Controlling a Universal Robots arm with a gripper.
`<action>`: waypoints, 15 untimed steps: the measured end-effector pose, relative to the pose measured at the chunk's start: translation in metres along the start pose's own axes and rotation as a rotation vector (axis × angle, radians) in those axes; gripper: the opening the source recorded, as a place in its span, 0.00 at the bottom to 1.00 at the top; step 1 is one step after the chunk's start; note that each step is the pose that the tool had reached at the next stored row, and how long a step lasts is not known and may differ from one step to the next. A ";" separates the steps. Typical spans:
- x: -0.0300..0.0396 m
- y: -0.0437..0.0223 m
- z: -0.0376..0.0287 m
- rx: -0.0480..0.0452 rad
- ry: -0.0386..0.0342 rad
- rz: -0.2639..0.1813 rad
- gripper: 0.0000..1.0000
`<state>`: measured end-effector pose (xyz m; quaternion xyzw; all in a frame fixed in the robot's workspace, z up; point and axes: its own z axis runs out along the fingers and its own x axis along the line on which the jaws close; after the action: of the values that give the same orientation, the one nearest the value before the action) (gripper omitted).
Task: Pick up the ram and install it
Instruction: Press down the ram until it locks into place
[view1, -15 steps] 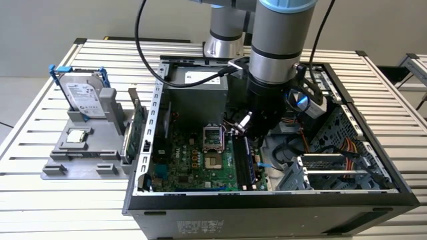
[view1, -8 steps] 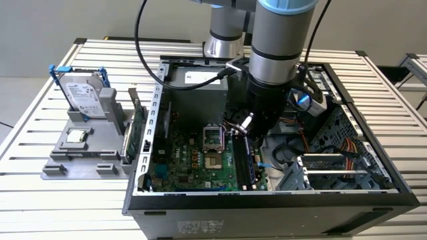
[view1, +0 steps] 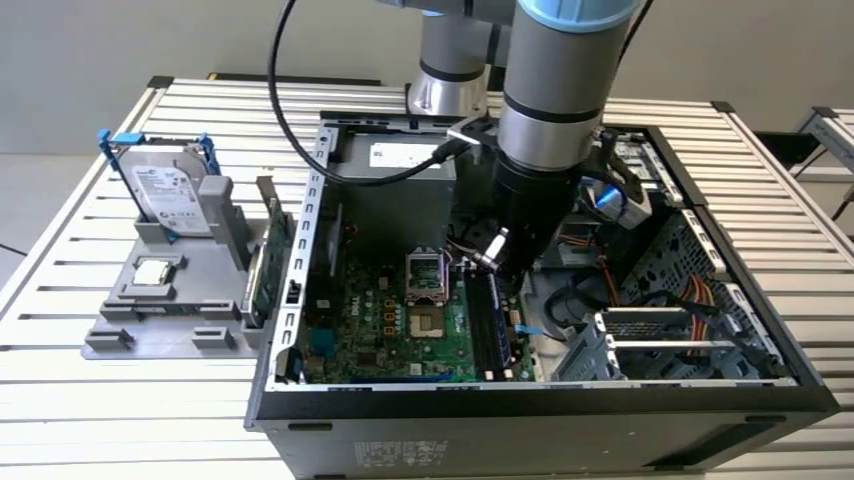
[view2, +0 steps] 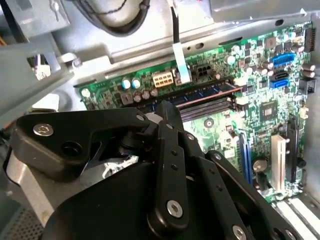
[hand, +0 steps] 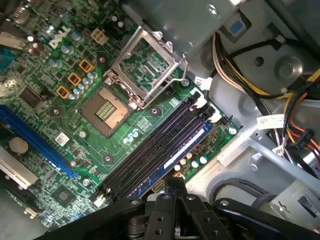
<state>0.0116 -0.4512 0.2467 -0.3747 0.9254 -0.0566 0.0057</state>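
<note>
The ram, a long dark stick with a blue label, lies in one of the motherboard's memory slots, beside the other black slots. In the exterior view the ram runs toward the case front, just right of the CPU socket. My gripper reaches down into the open computer case, over the far end of the slots. Its black fingertips meet as one tip right above the ram's edge, with no gap showing. The second wrist view shows the gripper just above the slot row, where the ram sits.
A silver hard drive with blue clips stands in a grey fixture on the exterior view's left. A green expansion card stands beside the case. The CPU socket is open. Cables and a drive cage crowd the case's right.
</note>
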 end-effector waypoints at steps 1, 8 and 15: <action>0.0000 0.0000 -0.0001 -0.0065 0.0065 -0.006 0.00; 0.0001 0.0002 -0.0001 -0.0464 0.0433 -0.059 0.00; 0.0001 0.0001 0.0001 -0.0865 -0.0058 -0.130 0.00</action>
<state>0.0114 -0.4511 0.2466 -0.4340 0.9007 -0.0157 -0.0115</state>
